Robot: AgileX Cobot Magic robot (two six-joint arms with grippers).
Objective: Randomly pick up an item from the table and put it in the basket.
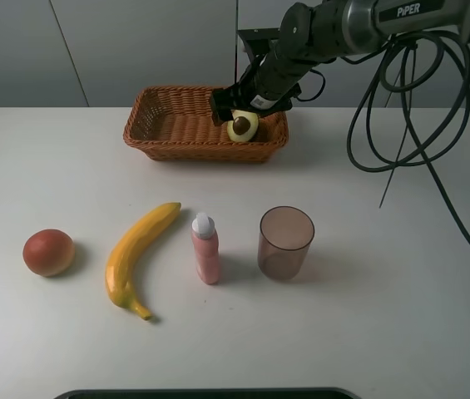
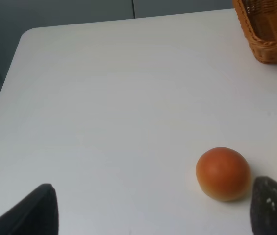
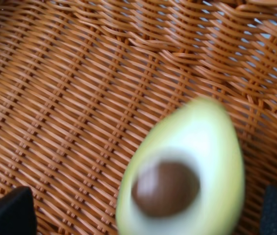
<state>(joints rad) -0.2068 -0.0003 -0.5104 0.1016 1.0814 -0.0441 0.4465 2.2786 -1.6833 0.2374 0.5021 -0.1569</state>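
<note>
The avocado half (image 1: 243,127) sits over the right end of the wicker basket (image 1: 176,125), cut face and brown pit showing. My right gripper (image 1: 236,112) hangs directly above it. In the right wrist view the avocado half (image 3: 187,171) is blurred between the two fingertips (image 3: 8,213), with a gap on each side, and the basket weave (image 3: 79,88) lies behind it; the right gripper (image 3: 148,213) is open. My left gripper (image 2: 153,208) is open and empty above the white table (image 2: 104,98), near the red-orange fruit (image 2: 222,173).
On the table (image 1: 384,291) a red-orange fruit (image 1: 48,252), a yellow banana (image 1: 137,253), a pink bottle (image 1: 205,248) and a translucent brown cup (image 1: 285,242) stand in a row. The right arm's black cables (image 1: 401,108) hang at the back right.
</note>
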